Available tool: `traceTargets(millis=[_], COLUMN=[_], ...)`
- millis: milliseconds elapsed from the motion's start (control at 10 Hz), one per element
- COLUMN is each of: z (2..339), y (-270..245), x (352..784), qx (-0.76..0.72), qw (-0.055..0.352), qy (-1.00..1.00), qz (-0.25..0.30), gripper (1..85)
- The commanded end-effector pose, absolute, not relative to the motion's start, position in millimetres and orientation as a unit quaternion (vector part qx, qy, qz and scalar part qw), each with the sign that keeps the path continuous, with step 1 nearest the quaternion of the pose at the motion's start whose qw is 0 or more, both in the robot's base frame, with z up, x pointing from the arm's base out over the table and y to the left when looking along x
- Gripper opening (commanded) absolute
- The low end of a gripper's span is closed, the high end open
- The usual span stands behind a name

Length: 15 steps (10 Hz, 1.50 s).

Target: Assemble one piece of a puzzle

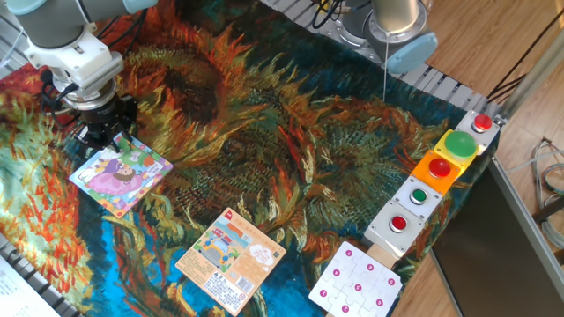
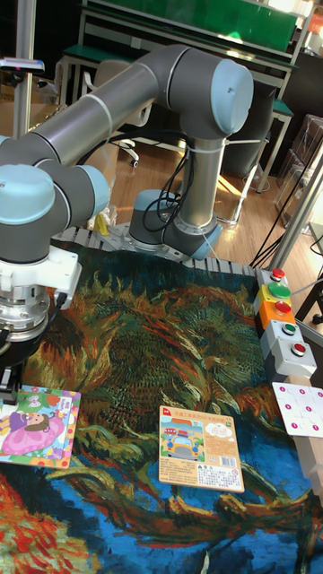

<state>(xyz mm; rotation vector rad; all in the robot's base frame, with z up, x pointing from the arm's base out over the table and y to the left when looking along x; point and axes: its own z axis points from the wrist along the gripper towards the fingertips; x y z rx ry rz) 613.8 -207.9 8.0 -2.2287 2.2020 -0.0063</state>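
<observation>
The puzzle (image 1: 121, 175) is a small square cartoon jigsaw with a figure in a pink-purple dress. It lies flat on the painted cloth at the left, and it also shows in the tall fixed view as the puzzle (image 2: 36, 427) at the left edge. My gripper (image 1: 115, 139) hangs right over the puzzle's far corner, beside its green patch. The black fingers are low and look close to or touching the puzzle. Their gap is hidden by the wrist, and I cannot see a piece between them. In the tall fixed view the gripper (image 2: 7, 381) is mostly cut off.
A tan-orange card (image 1: 230, 259) with printed text lies near the front middle. A white card with pink dots (image 1: 356, 283) sits front right. A row of button boxes (image 1: 434, 174) runs along the right edge. The arm's base (image 1: 393, 26) stands at the back.
</observation>
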Motion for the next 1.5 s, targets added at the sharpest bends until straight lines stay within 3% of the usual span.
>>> traceTargets(millis=[0, 700, 1400], z=[8.4, 8.1, 8.3], y=[-207.4, -207.8, -208.1], x=[614.7, 614.0, 612.4], qx=[-0.708, -0.708, -0.707], qw=[0.01, 0.01, 0.009], qy=[0.706, 0.706, 0.707], qz=[0.0, 0.001, 0.003], gripper=[16.0, 16.0, 25.0])
